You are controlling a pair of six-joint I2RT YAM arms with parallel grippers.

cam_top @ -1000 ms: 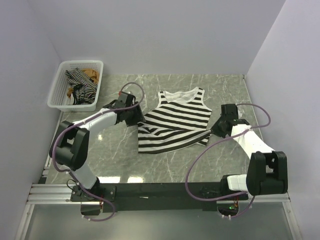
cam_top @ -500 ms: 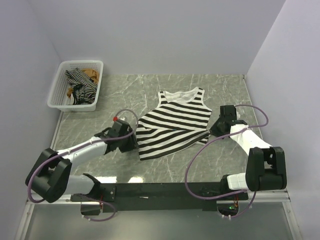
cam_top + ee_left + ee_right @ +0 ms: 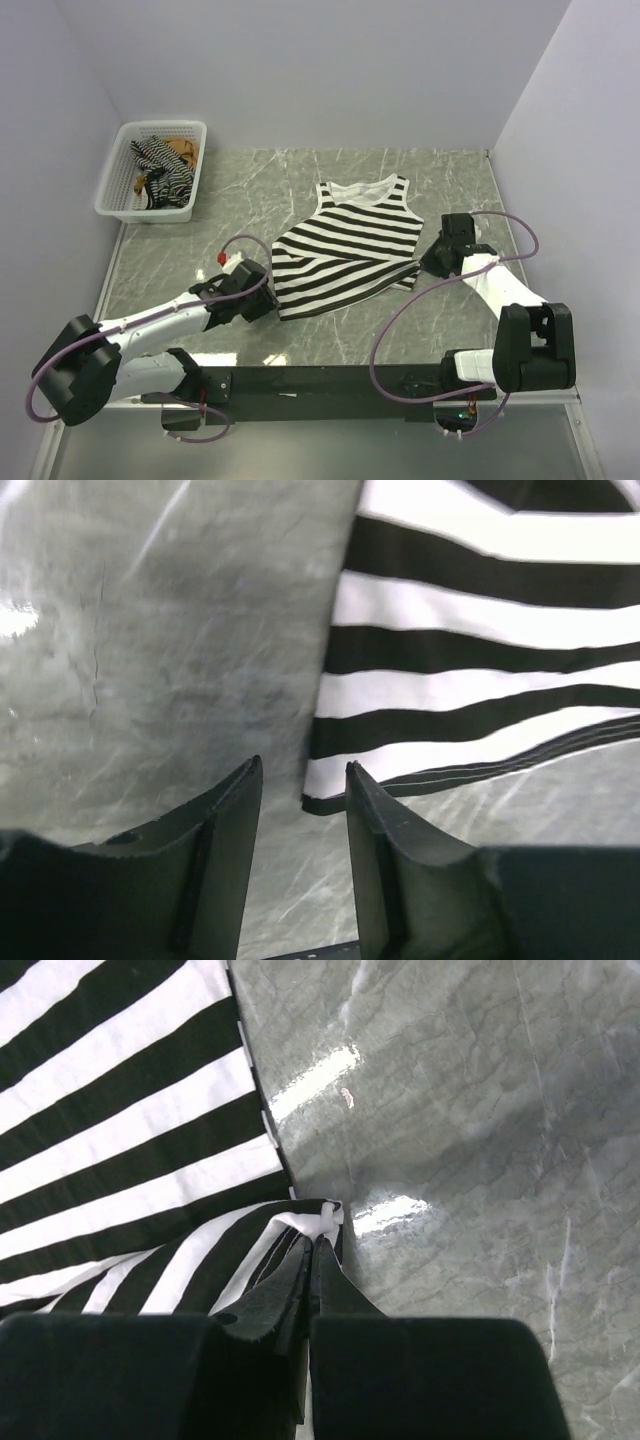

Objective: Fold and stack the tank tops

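Striped tank top (image 3: 348, 245) lies on a table (image 3: 450, 180). Right gripper (image 3: 312, 1245) pinches its near-right corner. Left gripper (image 3: 302, 770) has its jaws apart.

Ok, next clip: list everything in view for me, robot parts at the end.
black-and-white striped tank top: one, black and white, flat at table centre, diagonal fold across its lower part
thin-striped garment: one, dark, bunched in the basket
tan garment: one, tan-brown, far end of the basket
basket: one, white mesh, far left corner of the table
table: one, grey-green marble
left arm: one, white and black, stretched low towards the tank top
right arm: one, white and black
left gripper: one, black, open, at the tank top's near left corner
right gripper: one, black, shut on the tank top's right hem corner
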